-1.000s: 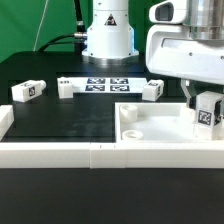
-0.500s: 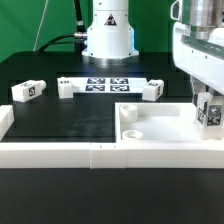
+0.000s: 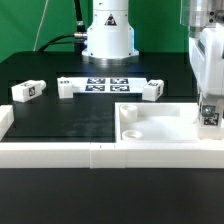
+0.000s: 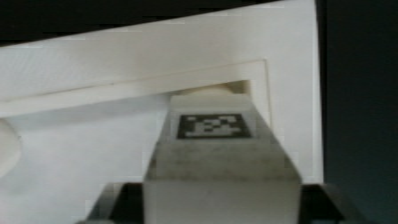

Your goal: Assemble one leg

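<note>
Clamping leg (image 3: 209, 117) in gripper (image 3: 209, 108) over tabletop (image 3: 150, 125); tag pattern only, no readable writing.

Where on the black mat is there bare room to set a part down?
The open stretch of black mat between the loose legs by the marker board and the front rail is bare. The tabletop corner under the gripper holds only the leg.

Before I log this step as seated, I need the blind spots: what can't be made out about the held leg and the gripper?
- Gripper: exterior view, cut by the right edge; only one side shows.
- The leg's bottom end: wrist view, hidden by the leg's own body; contact with the tabletop unclear.
- Fingers: wrist view, dark and blurred at the frame edge.
- Tag pattern: exterior view, too small or blurred.
</note>
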Motion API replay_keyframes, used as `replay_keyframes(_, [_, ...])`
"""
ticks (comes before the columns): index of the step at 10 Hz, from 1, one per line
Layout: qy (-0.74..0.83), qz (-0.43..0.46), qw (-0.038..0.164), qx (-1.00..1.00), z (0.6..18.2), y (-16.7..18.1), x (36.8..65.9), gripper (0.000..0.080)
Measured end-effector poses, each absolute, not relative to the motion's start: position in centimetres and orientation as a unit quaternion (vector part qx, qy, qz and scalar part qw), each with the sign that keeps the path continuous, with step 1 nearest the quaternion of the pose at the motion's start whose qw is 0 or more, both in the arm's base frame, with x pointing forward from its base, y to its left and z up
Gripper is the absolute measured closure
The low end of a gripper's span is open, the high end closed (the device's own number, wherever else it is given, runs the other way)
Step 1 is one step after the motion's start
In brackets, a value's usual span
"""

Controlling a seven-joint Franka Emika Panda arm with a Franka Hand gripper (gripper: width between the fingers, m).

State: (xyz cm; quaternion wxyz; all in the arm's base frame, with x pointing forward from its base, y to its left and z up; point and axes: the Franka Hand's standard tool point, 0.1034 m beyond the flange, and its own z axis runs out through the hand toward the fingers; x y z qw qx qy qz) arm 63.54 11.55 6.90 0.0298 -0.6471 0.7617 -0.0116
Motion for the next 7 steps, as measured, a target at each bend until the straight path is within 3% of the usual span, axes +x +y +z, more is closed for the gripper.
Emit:
replay_keyframes(1, [0.760, -0.012, 0.030, -0.649, 6.89, 11.57, 63.54, 0.0248])
replay_keyframes(2, [0.760, -0.012, 0.030, -0.649, 6.89, 11.58, 63.53, 0.0248])
replay_keyframes(3, [0.759, -0.012, 0.030, -0.650, 6.88, 11.60, 63.53, 0.0170])
replay_keyframes(7, [0.660, -0.015, 0.028, -0.750, 6.87, 11.82, 63.51, 0.0151])
